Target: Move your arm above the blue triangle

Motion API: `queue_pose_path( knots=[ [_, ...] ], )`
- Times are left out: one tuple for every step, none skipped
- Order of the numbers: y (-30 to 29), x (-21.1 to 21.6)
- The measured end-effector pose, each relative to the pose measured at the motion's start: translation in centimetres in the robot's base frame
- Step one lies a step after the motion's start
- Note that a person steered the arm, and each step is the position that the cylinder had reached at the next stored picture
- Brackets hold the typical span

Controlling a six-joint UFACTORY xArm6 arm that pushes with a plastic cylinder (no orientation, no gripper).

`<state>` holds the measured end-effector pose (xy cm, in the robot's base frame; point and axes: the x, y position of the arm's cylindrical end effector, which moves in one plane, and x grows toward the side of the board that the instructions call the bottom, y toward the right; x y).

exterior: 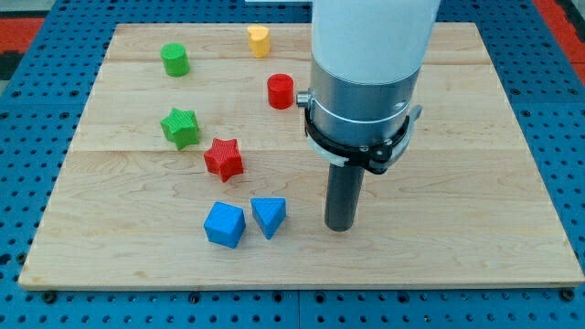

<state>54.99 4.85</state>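
The blue triangle [269,216] lies on the wooden board [475,201] near the view's bottom, left of centre. A blue cube [225,224] sits just to its left, apart from it. My tip [340,226] rests on the board to the right of the blue triangle, with a clear gap between them. The rod hangs from the large white and grey arm body [366,82] above it.
A red star [224,157] and a green star [180,127] lie above the blue blocks. A green cylinder [175,59], a yellow heart-like block [259,40] and a red cylinder [281,91] sit near the view's top. Blue pegboard [37,82] surrounds the board.
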Motion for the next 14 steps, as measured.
queue_pose_path(
  knots=[
    [0.7, 0.0],
    [3.0, 0.0],
    [3.4, -0.2],
    [5.2, -0.1],
    [5.8, 0.1],
    [5.8, 0.1],
    [5.8, -1.3],
    [5.8, -4.0],
    [4.7, -8.6],
    [4.5, -10.2],
    [4.5, -12.0],
    [4.6, -12.4],
    [5.3, -12.2],
    [5.3, -12.0]
  ],
)
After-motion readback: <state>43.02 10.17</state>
